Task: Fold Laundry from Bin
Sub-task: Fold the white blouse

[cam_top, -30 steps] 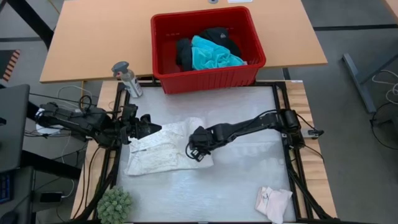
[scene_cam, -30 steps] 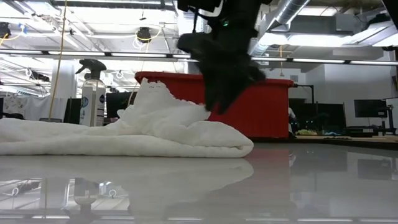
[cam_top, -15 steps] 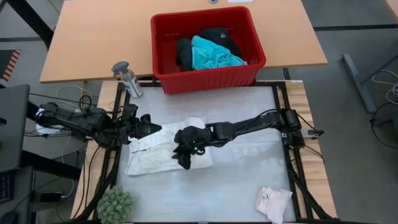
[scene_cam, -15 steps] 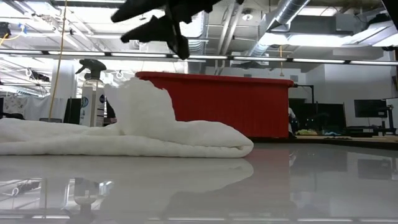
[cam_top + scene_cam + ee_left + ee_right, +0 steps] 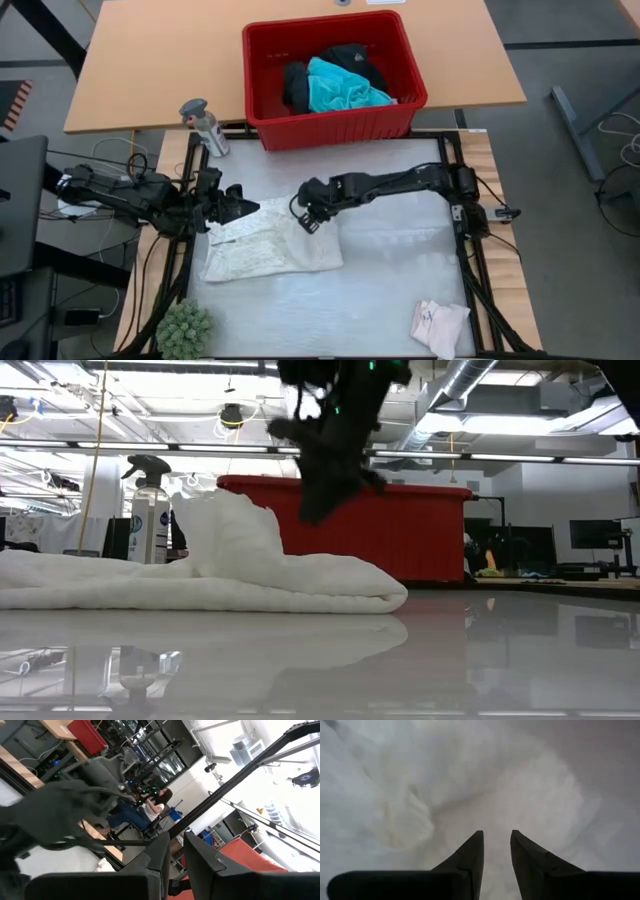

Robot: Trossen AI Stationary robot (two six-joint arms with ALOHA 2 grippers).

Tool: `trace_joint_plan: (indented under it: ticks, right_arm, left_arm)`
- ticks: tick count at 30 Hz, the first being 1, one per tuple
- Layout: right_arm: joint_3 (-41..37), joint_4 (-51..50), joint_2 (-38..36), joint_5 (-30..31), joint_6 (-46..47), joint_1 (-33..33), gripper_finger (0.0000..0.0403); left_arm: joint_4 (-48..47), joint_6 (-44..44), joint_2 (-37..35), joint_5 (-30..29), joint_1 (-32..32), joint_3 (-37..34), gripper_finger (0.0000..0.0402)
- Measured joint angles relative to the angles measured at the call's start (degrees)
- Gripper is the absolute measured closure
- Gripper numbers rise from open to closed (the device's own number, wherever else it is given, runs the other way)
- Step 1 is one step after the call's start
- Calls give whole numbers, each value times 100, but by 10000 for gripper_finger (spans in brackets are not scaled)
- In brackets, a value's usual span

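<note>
Fingers of my right gripper [image 5: 306, 213] stand slightly apart over the white lacy top [image 5: 270, 243]; left gripper [image 5: 238, 205], fingers together, is raised well above the table.

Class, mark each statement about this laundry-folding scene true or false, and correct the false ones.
1. The turquoise shirt lies in the red bin. True.
2. The white lacy top is in the bin. False: it lies on the table.
3. The right gripper is above the white top's edge. True.
4. The spray bottle stands inside the bin. False: it stands outside, beside it.
5. A small pale piece lies near the table's corner. True.
</note>
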Motion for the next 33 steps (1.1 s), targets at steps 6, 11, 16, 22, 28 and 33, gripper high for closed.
trace_joint_plan:
  ticks: [6, 11, 16, 22, 28, 33]
  right_arm:
    - [-145, 668, 193, -364, 23, 256, 284]
    - [-153, 1435, 328, -831, 34, 399, 284]
    - [-128, 2766, 448, -1775, -1000, 525, 284]
    - [93, 2887, 424, -1616, -1090, 298, 284]
    - [199, 1876, 435, -1012, -892, -52, 284]
    - [199, 1761, 411, -1665, -1368, -160, 284]
  left_arm:
    - [0, 2, 1, -75, 0, 2, 359]
    - [-7, 6, 2, -100, 0, 2, 359]
    - [-7, 64, 2, -227, 1, 2, 359]
    - [-9, 67, 4, -253, 0, 2, 359]
    - [-13, 70, 4, -253, 0, 2, 359]
    - [-19, 70, 4, -252, 0, 2, 359]
